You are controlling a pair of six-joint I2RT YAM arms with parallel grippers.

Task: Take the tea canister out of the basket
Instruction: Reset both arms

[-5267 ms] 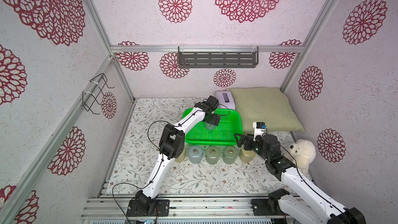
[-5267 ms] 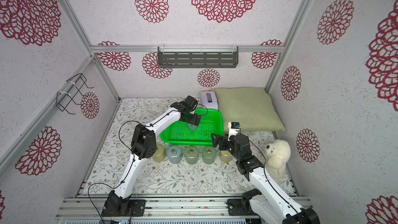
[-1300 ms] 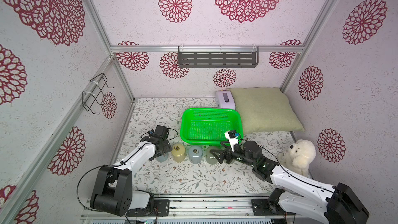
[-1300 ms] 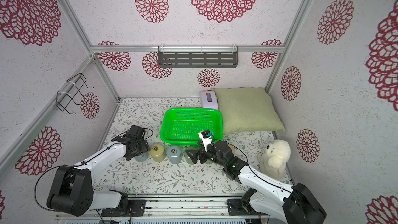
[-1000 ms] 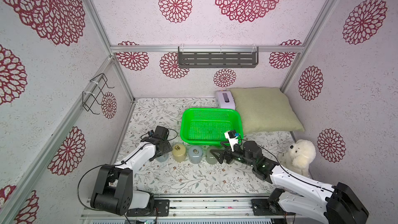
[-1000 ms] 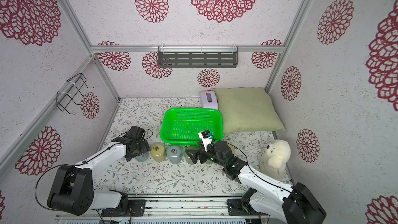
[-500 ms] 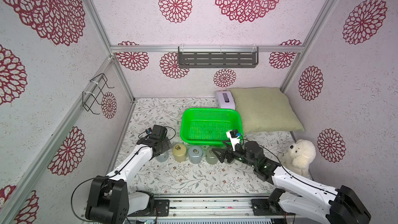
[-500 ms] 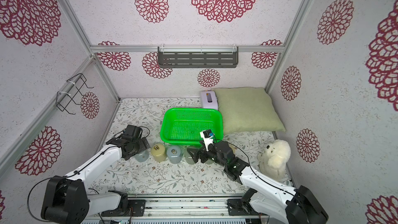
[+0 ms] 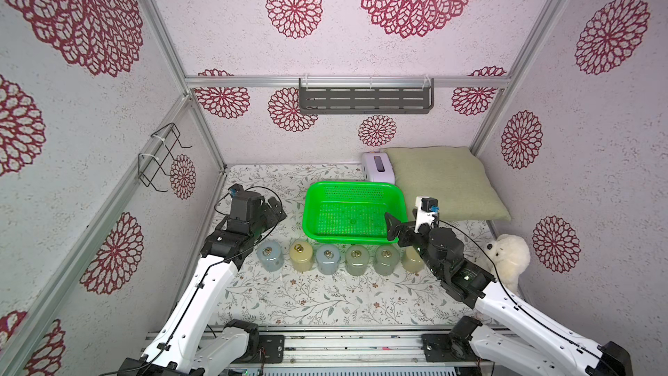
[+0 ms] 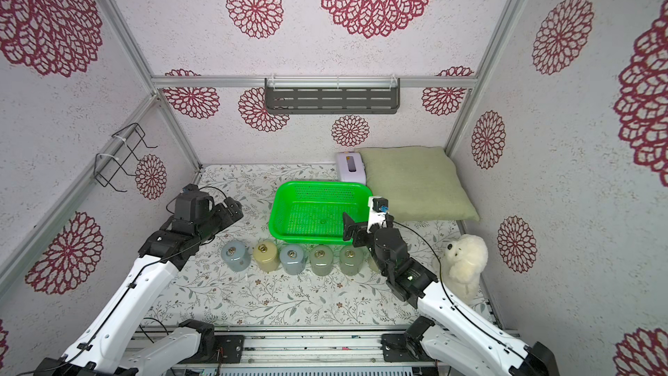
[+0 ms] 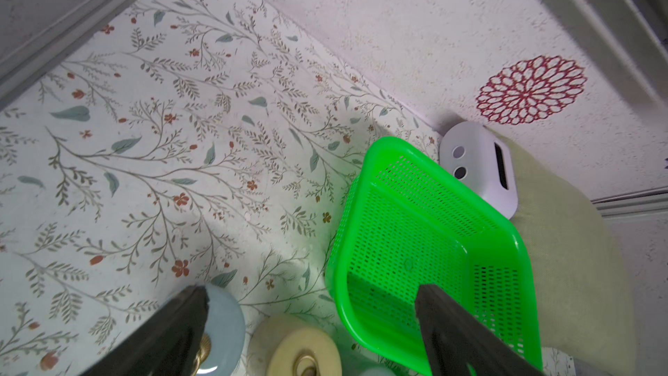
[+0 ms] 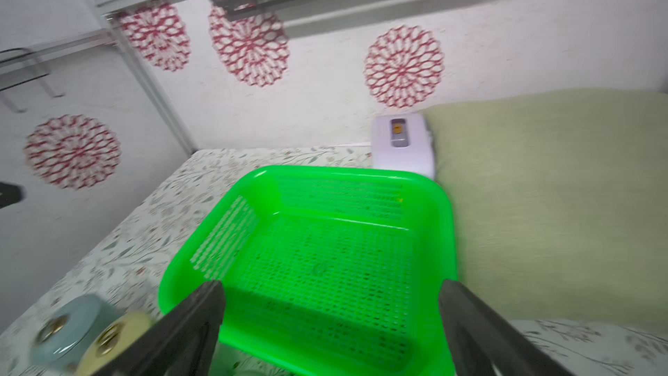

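Observation:
The bright green basket [image 9: 352, 185] [image 10: 318, 184] stands mid-table and holds nothing. Several tea canisters stand in a row on the table in front of it, from a blue-grey one [image 9: 269, 255] [image 11: 226, 327] on the left to a yellowish one [image 9: 412, 260] on the right. My left gripper [image 9: 276, 211] [image 11: 311, 302] hovers open and empty behind the leftmost canister, left of the basket. My right gripper [image 9: 392, 227] [image 12: 330, 294] hangs open and empty over the basket's [image 12: 347, 171] front right corner.
A green pillow [image 9: 444, 182] lies right of the basket, a lilac box [image 9: 377, 168] behind it. A white plush toy [image 9: 509, 255] sits at the right wall. A grey shelf [image 9: 365, 97] and a wire rack [image 9: 159, 157] hang on the walls.
My left gripper has lifted off the leftmost blue-grey canister and drawn back. My right gripper has risen from the canister row to the basket's front right corner.

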